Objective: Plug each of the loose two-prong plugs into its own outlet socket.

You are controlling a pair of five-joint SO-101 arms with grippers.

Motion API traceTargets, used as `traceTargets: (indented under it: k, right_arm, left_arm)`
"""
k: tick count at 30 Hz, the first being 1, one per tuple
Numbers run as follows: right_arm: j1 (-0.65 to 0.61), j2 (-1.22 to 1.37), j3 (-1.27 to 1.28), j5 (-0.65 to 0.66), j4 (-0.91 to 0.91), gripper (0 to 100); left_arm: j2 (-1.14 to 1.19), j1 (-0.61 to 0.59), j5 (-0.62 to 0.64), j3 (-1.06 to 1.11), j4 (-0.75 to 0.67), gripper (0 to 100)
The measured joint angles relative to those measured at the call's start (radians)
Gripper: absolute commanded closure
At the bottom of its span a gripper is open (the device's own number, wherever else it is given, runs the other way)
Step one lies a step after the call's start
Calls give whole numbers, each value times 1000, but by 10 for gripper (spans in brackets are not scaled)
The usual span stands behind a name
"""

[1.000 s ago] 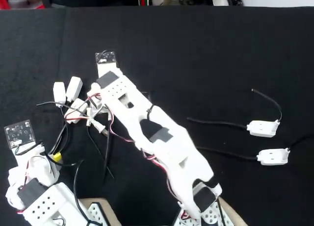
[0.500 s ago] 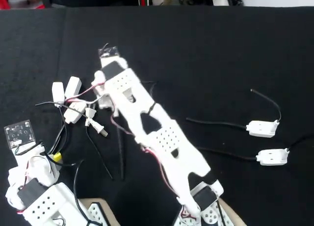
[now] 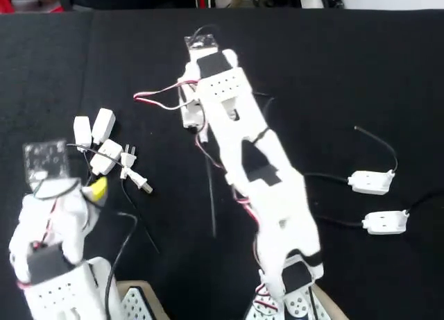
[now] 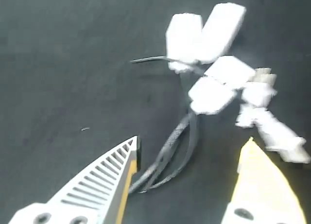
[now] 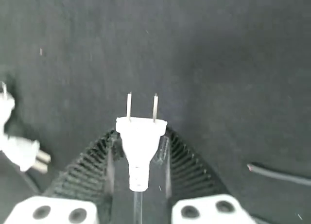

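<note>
Black table [image 3: 333, 63]. Right arm [image 3: 257, 174] stretched toward 11 o'clock. The right gripper [image 5: 141, 132] pinches one plug [image 5: 141, 136], prongs pointing outward. Left gripper [image 4: 193, 139], jaws spread, hovers over a 9 o'clock cluster: three clustered sockets [image 3: 104, 125] and two loose plugs [image 3: 142, 183]. Two outlying sockets [image 3: 371, 182] lie at 3 o'clock.

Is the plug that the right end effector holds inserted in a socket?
No, the plug clamped in the right end effector has both of its prongs bare, pointing out over the black table.
</note>
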Motion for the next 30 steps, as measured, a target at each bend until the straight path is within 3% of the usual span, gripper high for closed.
traceTargets:
  k: [3,10,14,22,30]
  right_arm:
    - [18,-103,117,12,0,987]
    - [37,-178,265,41,-8,987]
    - [35,-180,299,44,-14,987]
    - [35,-180,328,44,-38,987]
    - [35,-180,347,49,-55,987]
  left_arm:
    - [209,100,74,-149,0,674]
    - [701,296,115,-411,-20,674]
    - [905,281,160,-540,-91,674]
    - [1247,109,178,-804,-126,674]
    - [1590,183,262,-1089,-161,677]
